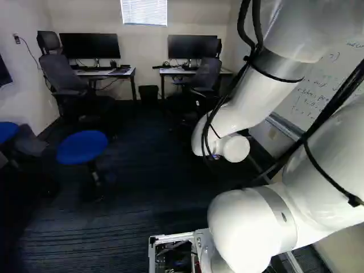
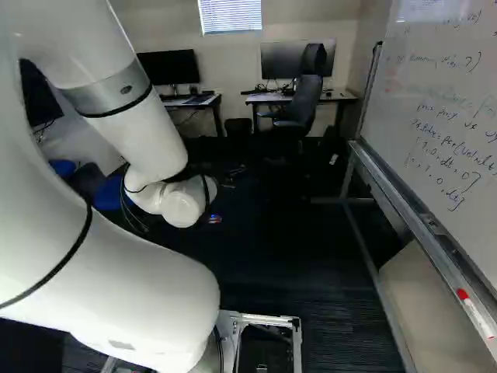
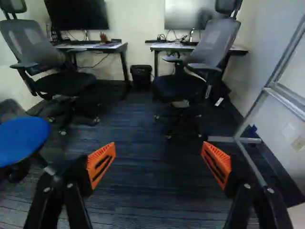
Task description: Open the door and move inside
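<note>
Gaping wide, the gripper (image 3: 158, 163) holds nothing! No door in any view; a whiteboard (image 2: 435, 85) fills the right base view's upper right. Expect a heavy, stiff door, best taken by its handle.

Flanking one bin (image 1: 149, 94), two desks (image 1: 128, 72), two monitors (image 1: 90, 45) and two office chairs (image 1: 60, 73) are seen, with two blue stools (image 1: 82, 147) left, one whiteboard (image 1: 327, 77) right and one window blind (image 1: 144, 12) above it in the left base view.
</note>
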